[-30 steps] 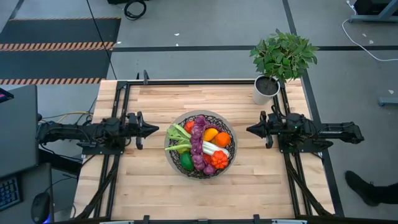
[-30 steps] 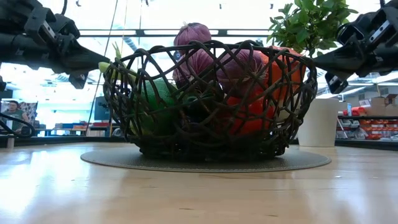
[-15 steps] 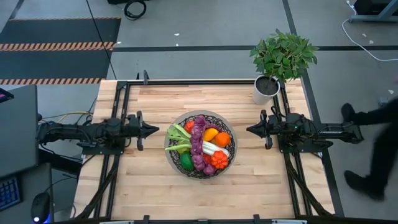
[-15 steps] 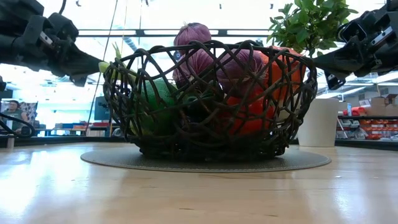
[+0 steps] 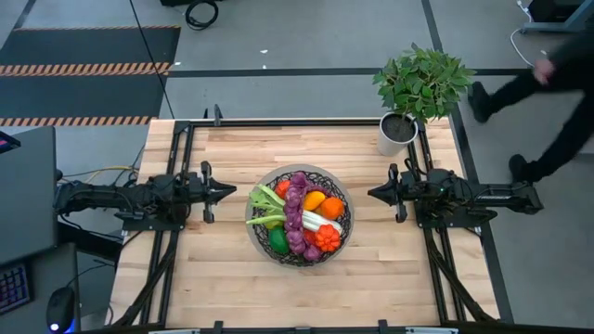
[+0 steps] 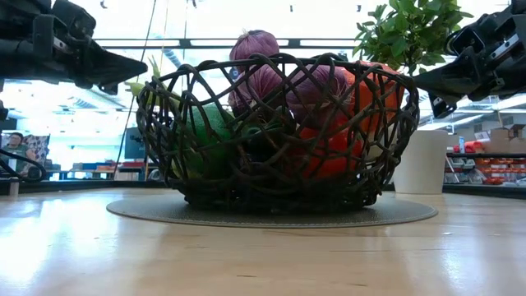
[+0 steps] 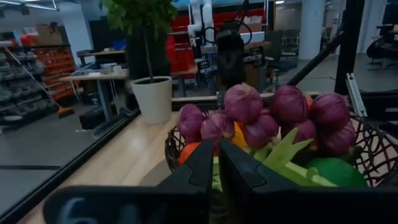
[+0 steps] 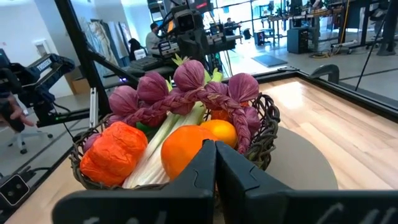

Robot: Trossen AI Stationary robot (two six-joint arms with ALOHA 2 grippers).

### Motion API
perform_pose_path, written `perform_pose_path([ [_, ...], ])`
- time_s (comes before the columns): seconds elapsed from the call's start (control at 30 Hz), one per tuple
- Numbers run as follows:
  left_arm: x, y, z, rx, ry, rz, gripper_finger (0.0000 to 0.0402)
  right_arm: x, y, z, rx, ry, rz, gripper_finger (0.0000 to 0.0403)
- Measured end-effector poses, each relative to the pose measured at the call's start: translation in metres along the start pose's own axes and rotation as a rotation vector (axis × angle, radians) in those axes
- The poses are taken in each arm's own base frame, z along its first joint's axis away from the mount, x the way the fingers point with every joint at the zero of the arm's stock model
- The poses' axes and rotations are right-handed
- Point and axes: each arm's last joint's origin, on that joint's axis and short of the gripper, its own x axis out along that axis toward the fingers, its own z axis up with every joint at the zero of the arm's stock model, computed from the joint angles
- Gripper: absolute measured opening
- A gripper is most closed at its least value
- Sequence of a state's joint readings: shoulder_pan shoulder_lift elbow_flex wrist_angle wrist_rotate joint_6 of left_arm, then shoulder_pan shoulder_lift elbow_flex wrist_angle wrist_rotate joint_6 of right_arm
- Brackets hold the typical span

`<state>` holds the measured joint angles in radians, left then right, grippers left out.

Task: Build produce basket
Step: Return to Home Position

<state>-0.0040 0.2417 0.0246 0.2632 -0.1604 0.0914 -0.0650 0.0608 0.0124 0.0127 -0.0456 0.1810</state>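
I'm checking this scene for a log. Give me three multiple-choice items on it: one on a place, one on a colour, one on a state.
1. The basket sits: A) at the table's middle B) at its left edge C) on the floor.
2. The pot is: A) black B) white C) red.
3. The left pincer and right pincer are: A) wide open B) holding carrots C) shut, empty.
Answers: 1 A, the high view shows it centred; 2 B, white in both wide views; 3 C, each wrist view shows it closed on nothing.
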Motion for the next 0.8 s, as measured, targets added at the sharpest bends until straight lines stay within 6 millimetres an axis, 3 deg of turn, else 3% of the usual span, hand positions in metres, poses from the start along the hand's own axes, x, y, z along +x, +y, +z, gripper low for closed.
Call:
perform_pose_path([
  [0.27,-0.0002,-0.0029,0.0025,-0.034,-0.030,-0.107,0.0023,0.0000,0.0000,0.0002,0.002,-0.002,0.000,0.0012],
  [0.8,-0.0002,-0.0029,0.0025,-0.056,-0.028,-0.108,0.0036,0.0000,0.0000,0.0002,0.002,-0.002,0.000,0.0014],
])
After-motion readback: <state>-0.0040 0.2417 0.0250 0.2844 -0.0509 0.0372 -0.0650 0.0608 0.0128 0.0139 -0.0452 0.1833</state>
